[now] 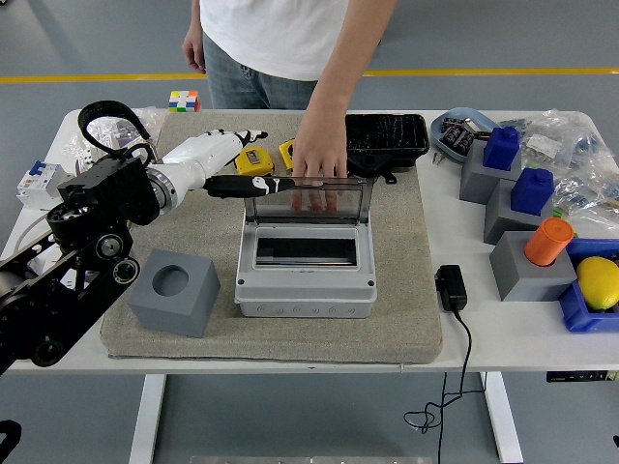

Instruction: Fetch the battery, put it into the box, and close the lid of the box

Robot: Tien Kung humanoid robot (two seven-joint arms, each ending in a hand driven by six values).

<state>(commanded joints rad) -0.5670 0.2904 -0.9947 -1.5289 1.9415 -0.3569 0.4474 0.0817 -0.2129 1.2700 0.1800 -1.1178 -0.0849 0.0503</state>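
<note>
Head view: our white-and-black left hand hovers, fingers extended and empty, beside the grey plastic box with its clear lid upright. We see a person's hand resting behind that lid.

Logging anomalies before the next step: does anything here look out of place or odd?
Yes: a person's hand rests behind the box's raised lid, inside the workspace, beside the robot's left hand. Otherwise nothing looks spilled or damaged.

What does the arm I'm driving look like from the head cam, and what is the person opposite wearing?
The left arm is black jointed metal with a looping black cable, a white forearm shell and a left hand with black fingers bearing white marks. The person wears a white T-shirt and jeans.
</note>
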